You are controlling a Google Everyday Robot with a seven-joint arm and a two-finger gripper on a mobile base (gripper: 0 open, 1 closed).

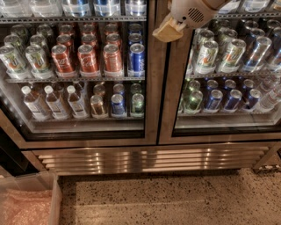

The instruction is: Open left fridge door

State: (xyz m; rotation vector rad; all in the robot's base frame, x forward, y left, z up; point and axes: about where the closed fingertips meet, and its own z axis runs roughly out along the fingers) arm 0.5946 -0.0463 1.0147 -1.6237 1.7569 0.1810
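Observation:
The left fridge door is a tall glass pane in a brushed-steel frame, and it stands closed. Red cans, a blue can and clear bottles show through it. My gripper hangs at the top of the view, in front of the steel posts where the two doors meet. Its tan fingertip points down-left over the left door's right frame edge. The white wrist sits above the right door.
The right glass door shows green-silver and blue cans. A steel vent grille runs below both doors. The floor is speckled terrazzo. A clear bin with pink contents stands at the bottom left.

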